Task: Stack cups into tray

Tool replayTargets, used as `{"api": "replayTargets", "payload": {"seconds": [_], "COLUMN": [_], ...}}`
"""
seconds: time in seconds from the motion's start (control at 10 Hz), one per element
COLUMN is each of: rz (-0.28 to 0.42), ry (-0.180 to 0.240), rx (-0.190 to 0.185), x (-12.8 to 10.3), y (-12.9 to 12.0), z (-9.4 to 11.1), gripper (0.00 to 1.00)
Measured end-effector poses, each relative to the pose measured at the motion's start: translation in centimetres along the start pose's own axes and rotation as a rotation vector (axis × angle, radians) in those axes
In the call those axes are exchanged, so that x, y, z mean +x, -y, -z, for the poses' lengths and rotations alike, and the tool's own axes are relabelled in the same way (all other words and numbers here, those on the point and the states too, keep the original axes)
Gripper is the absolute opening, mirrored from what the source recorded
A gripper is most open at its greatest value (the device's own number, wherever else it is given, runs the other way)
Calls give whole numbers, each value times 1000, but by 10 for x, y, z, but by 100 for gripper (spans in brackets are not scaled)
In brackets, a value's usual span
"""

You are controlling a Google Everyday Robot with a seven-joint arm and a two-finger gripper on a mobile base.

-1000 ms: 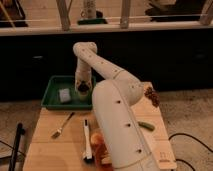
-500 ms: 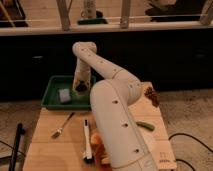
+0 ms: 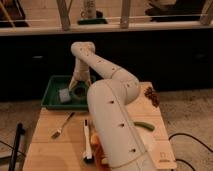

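My end effector (image 3: 80,85) hangs at the tip of my white, jointed arm (image 3: 114,112), low over the right part of the shallow rectangular green plastic tray with the flared rim (image 3: 50,100). It is apart, and I cannot tell whether it touches anything.

Directly beneath it sits the small round olive-green cup with a dark inside (image 3: 80,94). The cup is upright inside the tray, near the tray's right side. Just to the cup's left, also in the tray, lies a pale grey squarish block (image 3: 65,95); I cannot tell whether the two touch.

The tray rests at the far left corner of the light wooden surface (image 3: 47,150). In front of the tray, well apart from it, a silver metal fork (image 3: 62,126) lies at an angle on the wood. Nearer the middle lies a long utensil with a pale body and a small black tip, close beside my arm. An orange rounded thing (image 3: 98,151) shows partly from behind my arm. To the right of my arm a slim green pod-shaped item (image 3: 142,125) lies on the wood, and near the far right edge is a dark reddish-brown lumpy cluster (image 3: 151,96).
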Motion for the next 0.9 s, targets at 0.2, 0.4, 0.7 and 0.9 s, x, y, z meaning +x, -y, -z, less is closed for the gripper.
{"api": "replayTargets", "payload": {"seconds": [0.2,0.4,0.7,0.9], "rz": [-2,-7,-15,-23], "ry": [-4,-15,-27,-27], "rx": [3,7,9,6], "x": [0,0,3,5], "y": [0,-2,-3,-6], "z": [1,7,15,22], "gripper": [80,80,80,80]}}
